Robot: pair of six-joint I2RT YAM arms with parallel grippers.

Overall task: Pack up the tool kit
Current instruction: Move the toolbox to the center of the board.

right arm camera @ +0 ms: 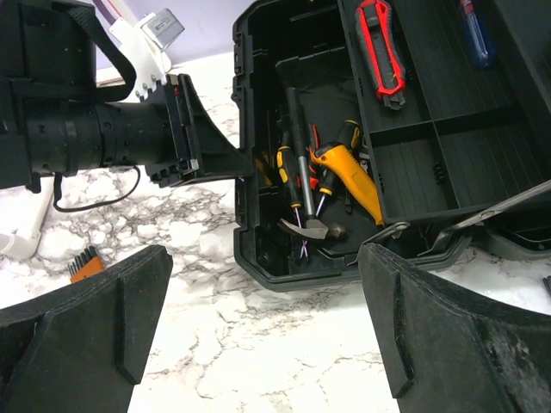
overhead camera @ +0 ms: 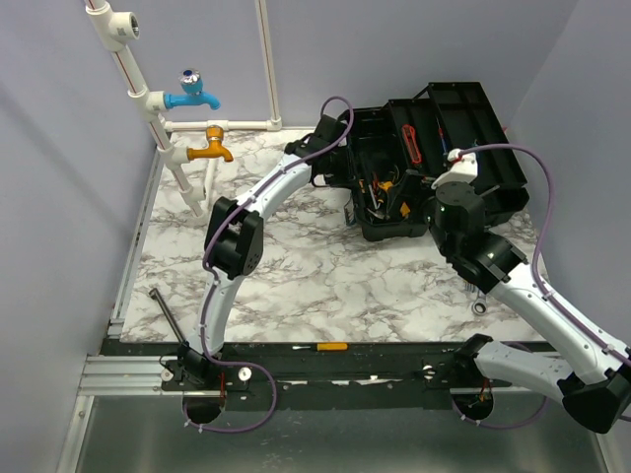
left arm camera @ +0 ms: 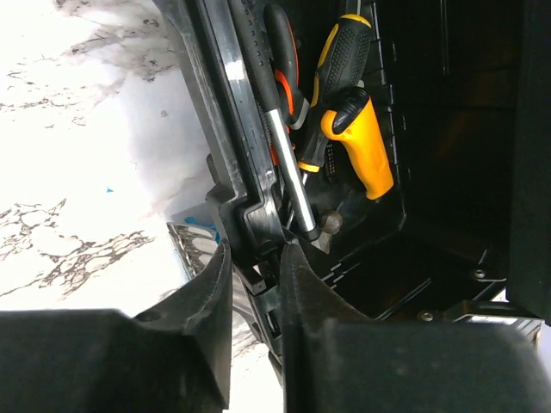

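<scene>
Top view: one box (overhead camera: 389,229), lid open, sits upper right of centre on the table (overhead camera: 296,276). Loose outside it are one rail screwdriver (overhead camera: 330,347) at bottom centre, one wrench (overhead camera: 480,304) lower right and one thin rod tool (overhead camera: 165,307) lower left. Two taps upper left, blue tap (overhead camera: 192,96) and orange tap (overhead camera: 212,148), are not task items.

Left wrist view: the left gripper (left arm camera: 256,254) at bottom centre is nearly closed, its fingers pinching the box's side wall. Right of that wall, inside the box, are one hammer (left arm camera: 288,172), one black-yellow screwdriver (left arm camera: 340,69), one yellow-grip tool (left arm camera: 362,146) and one red-black handle (left arm camera: 284,52), likely pliers.

Right wrist view: the right gripper (right arm camera: 265,258) is spread wide and holds nothing, hovering at the box's front wall. The box fills the upper centre and right of the frame. One tray (right arm camera: 430,155) in it holds one red knife (right arm camera: 380,47) and one blue tool (right arm camera: 473,34).

Handling, judged: the box is hard plastic, stiff and bulky, and likely heavy with steel inside. Its smooth walls may slip, so a rim pinch steadies it but probably won't lift it. The loose tools are rigid and light with slick chrome. They are best taken at the rubber handle or mid-shaft.
</scene>
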